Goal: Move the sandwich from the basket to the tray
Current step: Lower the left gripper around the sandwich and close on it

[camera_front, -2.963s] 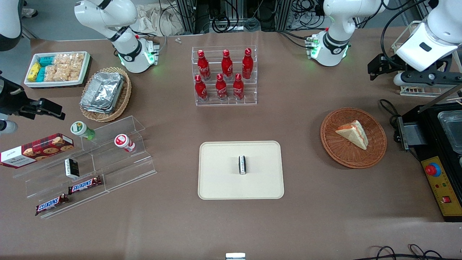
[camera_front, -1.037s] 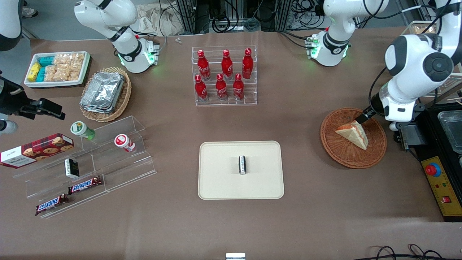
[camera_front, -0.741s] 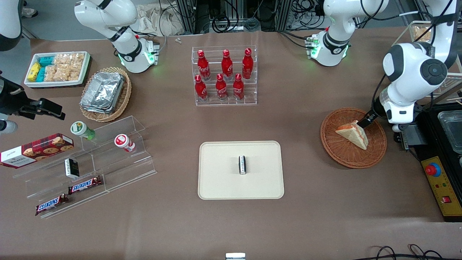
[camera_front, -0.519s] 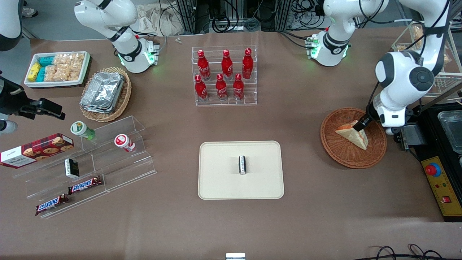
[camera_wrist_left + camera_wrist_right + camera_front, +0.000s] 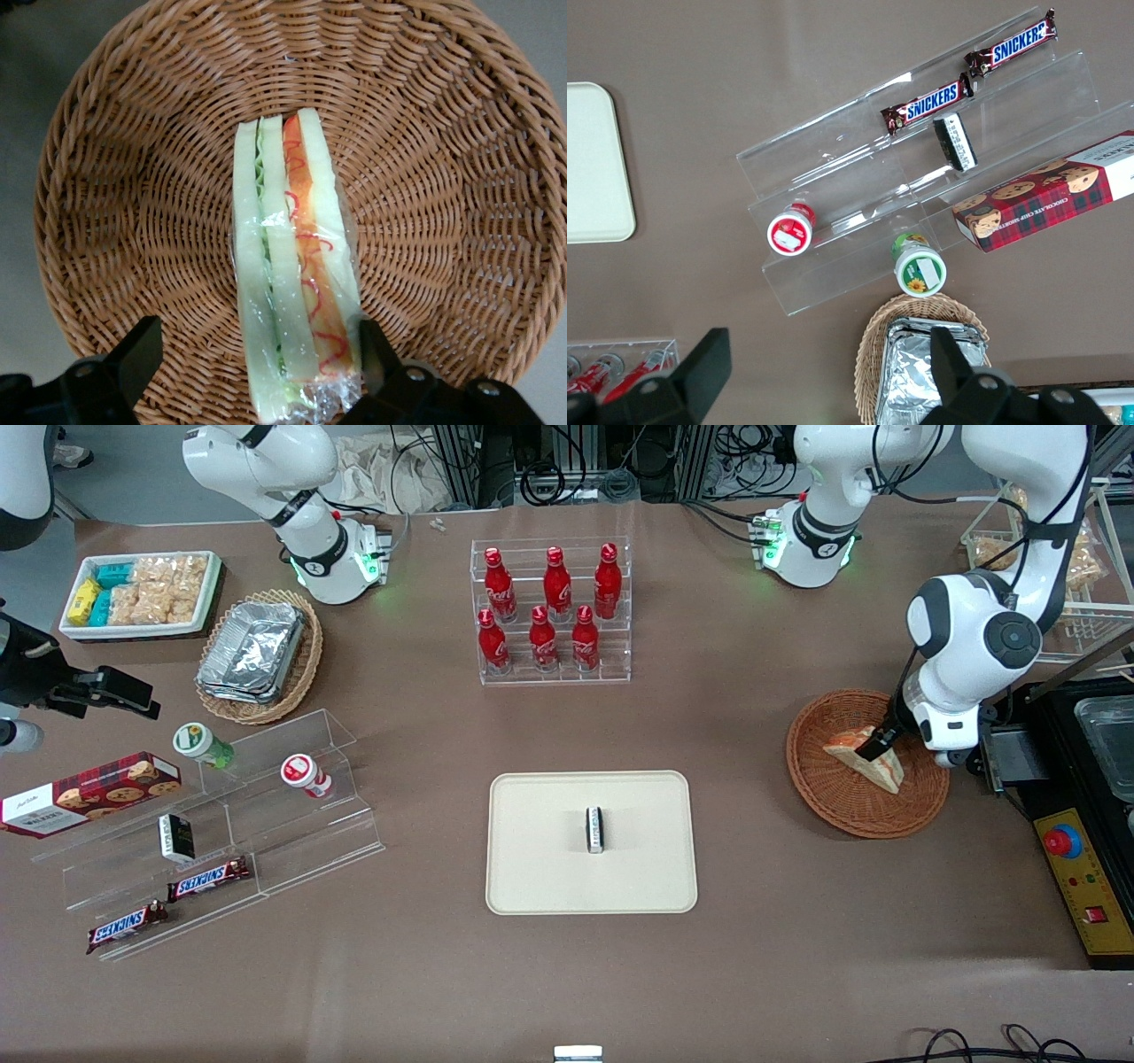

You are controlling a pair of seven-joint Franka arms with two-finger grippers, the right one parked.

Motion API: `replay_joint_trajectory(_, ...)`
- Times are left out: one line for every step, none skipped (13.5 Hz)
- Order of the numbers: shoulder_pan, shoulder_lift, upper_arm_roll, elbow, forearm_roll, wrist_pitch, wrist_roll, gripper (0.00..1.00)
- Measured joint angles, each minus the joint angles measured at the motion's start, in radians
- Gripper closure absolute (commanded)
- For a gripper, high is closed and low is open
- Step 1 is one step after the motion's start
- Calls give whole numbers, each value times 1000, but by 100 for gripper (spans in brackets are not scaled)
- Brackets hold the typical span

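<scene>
We see a white, green and orange-red sandwich (image 5: 292, 274) in a reddish-brown woven basket (image 5: 425, 159), black hand (image 5: 257, 376) above.

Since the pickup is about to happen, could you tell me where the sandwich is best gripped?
Across its flat bread faces, from above: the sandwich stands on edge in the basket, layers facing up. The open claw already straddles one end; closing there should pinch the slices together.

The basket (image 5: 133, 177) is rough woven wicker, the sandwich (image 5: 292, 274) sits in shiny clear plastic wrap, and the gripper (image 5: 257, 372) over it has matt black plastic fingers (image 5: 133, 354)
</scene>
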Motion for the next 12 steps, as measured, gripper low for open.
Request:
replay_joint_trajectory(0,0,0,1,0,0,0,1)
replay_joint_trajectory(0,0,0,1,0,0,-1,7)
replay_joint_trajectory(0,0,0,2,0,0,-2,21)
replay_joint_trajectory(0,0,0,2,0,0,-2,30)
replay_joint_trajectory(0,0,0,2,0,0,-4,36)
replay_joint_trajectory(0,1,0,2,0,0,-5,40)
replay_joint_trajectory(0,2,0,2,0,1,-5,43)
replay_joint_trajectory(0,4,0,2,0,2,-5,44)
replay_joint_trajectory(0,7,0,1,0,4,-5,48)
replay_joint_trajectory(0,14,0,1,0,11,-6,65)
replay_joint_trajectory(0,23,0,1,0,21,-6,98)
replay_joint_trajectory(0,31,0,1,0,29,-6,100)
